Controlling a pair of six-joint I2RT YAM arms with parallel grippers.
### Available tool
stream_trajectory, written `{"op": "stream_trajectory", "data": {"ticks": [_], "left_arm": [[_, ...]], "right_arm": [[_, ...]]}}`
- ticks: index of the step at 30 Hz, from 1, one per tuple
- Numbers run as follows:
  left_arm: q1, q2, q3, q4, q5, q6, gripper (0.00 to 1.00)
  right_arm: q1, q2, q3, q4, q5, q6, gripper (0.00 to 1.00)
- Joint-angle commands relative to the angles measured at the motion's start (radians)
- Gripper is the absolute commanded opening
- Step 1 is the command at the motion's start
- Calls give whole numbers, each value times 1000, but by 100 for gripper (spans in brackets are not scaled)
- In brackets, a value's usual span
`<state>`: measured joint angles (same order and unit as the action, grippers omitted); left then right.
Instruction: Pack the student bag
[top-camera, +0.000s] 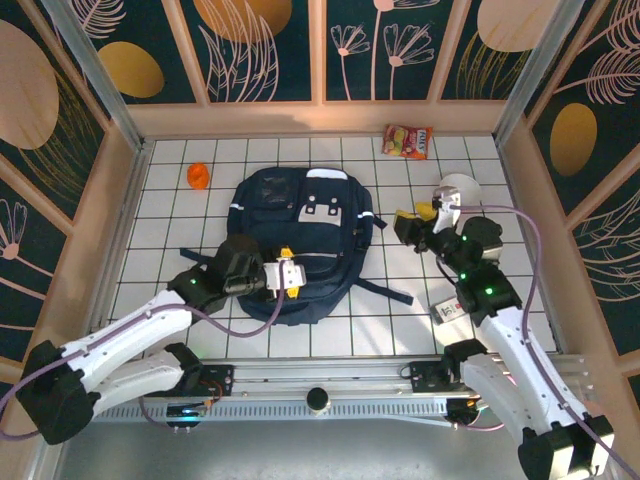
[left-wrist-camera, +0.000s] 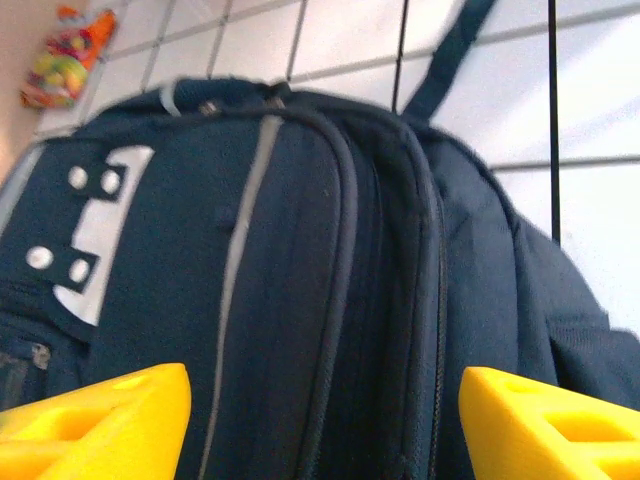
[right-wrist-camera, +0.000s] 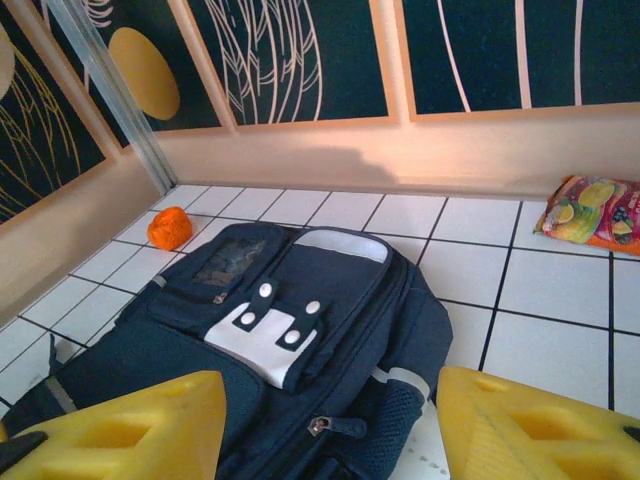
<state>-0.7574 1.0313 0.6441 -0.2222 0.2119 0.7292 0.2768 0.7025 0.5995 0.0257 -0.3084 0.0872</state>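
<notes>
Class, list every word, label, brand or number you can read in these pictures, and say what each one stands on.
Nothing here can be read with certainty.
Snack packet: coloured print, too blurred to read.
Small white item at front right: a red mark, too small to read.
Student bag: its white buckle patch shows no lettering.

A large navy-blue fabric backpack (top-camera: 300, 225) lies flat at the middle of the white gridded tabletop (top-camera: 330, 335). A small orange ball (top-camera: 198, 176) sits at its 10 o'clock, and a colourful foil snack packet (top-camera: 408, 141) at its 1 o'clock, near the back wall. The left gripper (top-camera: 287, 276) is over the bag's 6 o'clock edge, the right gripper (top-camera: 418, 222) near its 3 o'clock side
</notes>
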Motion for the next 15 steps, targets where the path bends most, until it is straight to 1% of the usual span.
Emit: {"op": "stream_trajectory", "data": {"ticks": [1,3,6,8,10,12,13,15], "left_arm": [[5,75,74,-86,-19,56,68],[6,116,103,-83,9,41,67],[8,138,137,-35,105,-18,67],[25,141,155,7,182,-85,69],[58,153,186,6,234,-152,71],[97,177,236,-56,272,-196,71],[117,195,265,-117,286,-205,70],[135,221,314,-223,283,-230,70]], "right_arm": [[6,-53,-12,-8,-25,-3,60],[7,-70,-20,-3,-39,8,60],[6,-77,-33,7,-58,34,60],[7,-72,-36,-1,-65,40,60],[7,-70,-37,-9,-74,40,60],[7,-72,-40,-10,-90,40,60],[7,-72,-40,-9,-100,40,60],[6,-72,-43,-2,-111,54,61]]}}
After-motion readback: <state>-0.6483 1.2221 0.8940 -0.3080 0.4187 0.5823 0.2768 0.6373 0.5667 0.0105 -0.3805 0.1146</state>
